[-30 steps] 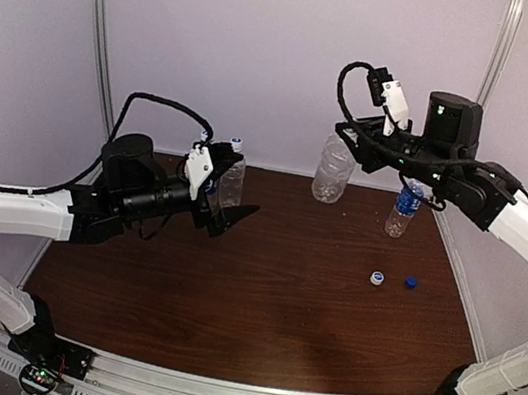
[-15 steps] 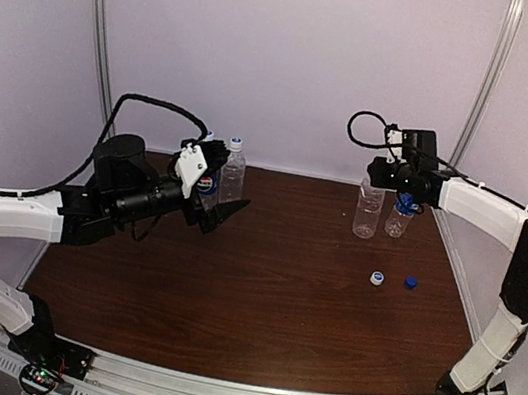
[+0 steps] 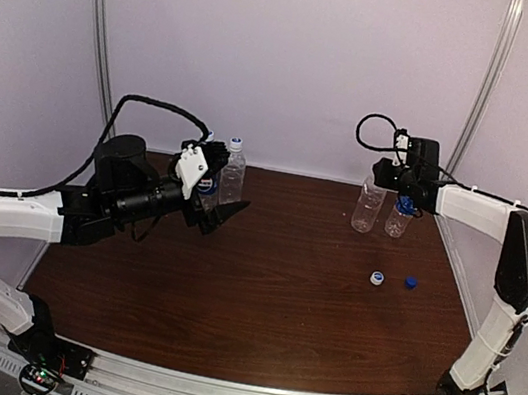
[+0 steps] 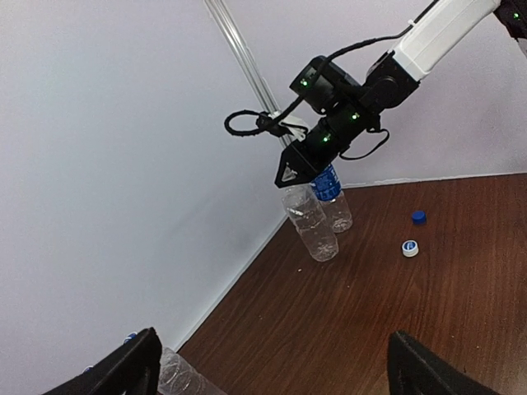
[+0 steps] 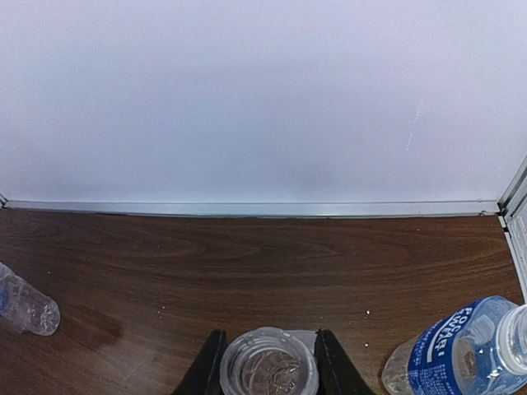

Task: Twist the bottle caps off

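Note:
My right gripper (image 3: 389,178) is shut on the neck of a plain clear bottle (image 3: 368,207) that stands uncapped at the back right. In the right wrist view its open mouth (image 5: 269,366) sits between my fingers (image 5: 212,366). The blue-label bottle (image 3: 400,218) stands just to its right, also uncapped (image 5: 461,346). A white cap with a blue centre (image 3: 376,276) and a dark blue cap (image 3: 411,281) lie on the table. My left gripper (image 3: 224,196) is open and empty beside the Pepsi bottle (image 3: 208,183) and a capped plain bottle (image 3: 233,172).
The brown table (image 3: 267,300) has walls at the back and both sides, with metal rails in the corners. The left wrist view shows a bottle (image 4: 181,378) next to my left finger (image 4: 132,370), and the right arm (image 4: 329,123) over the far bottles.
The right arm has swung down and set the lifted plain bottle on the table beside the blue-label bottle. The left gripper shifted slightly to the left.

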`<state>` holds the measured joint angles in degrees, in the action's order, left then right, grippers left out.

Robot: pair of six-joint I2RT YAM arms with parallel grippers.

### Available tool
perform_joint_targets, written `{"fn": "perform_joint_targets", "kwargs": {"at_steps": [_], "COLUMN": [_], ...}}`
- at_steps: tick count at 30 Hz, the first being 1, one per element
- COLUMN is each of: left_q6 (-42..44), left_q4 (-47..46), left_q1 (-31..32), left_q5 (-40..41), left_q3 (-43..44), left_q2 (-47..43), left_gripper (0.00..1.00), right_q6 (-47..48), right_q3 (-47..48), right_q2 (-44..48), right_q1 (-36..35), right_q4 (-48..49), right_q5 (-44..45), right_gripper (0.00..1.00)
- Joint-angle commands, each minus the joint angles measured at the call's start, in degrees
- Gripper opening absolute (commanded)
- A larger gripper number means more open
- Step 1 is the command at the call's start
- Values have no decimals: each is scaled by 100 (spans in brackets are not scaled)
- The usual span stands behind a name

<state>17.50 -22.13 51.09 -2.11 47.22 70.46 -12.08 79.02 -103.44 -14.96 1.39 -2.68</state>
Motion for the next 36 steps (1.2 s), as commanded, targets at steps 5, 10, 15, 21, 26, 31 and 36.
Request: {"fn": "perform_joint_targets", "kwargs": {"at_steps": [5,10,15,21,26,31,36], "left_q6": [107,122,125,141,51,-675,-1354], "left_q4": [20,42,68,73,-34,-248,-1492], "left_q1": [-30,-24,-22,-24,-29,-606,-1548], "left_q5": [55,29,-22,-78,218,1112,735], "left_q3": [15,47,81,113,113,67,-723], "left_q2": [57,86,94,138,205,386,236], "left_gripper": [97,97,97,97,97,97,97], "right_q6": [-89,-159,-148,-2,114,214,495], "right_q3": [-127,-75,65,150,246,353,685], "right_q2": [-234,-302,-298,-162,70,446,727], "right_q1": [89,132,132,134,133,120,10], "right_q4": [162,53,-96,-260,-383,-415,-618], "right_q5": [88,28,-18,-91,-111,-175,-471], "right_gripper": [0,18,61,82,96,100,100]}}
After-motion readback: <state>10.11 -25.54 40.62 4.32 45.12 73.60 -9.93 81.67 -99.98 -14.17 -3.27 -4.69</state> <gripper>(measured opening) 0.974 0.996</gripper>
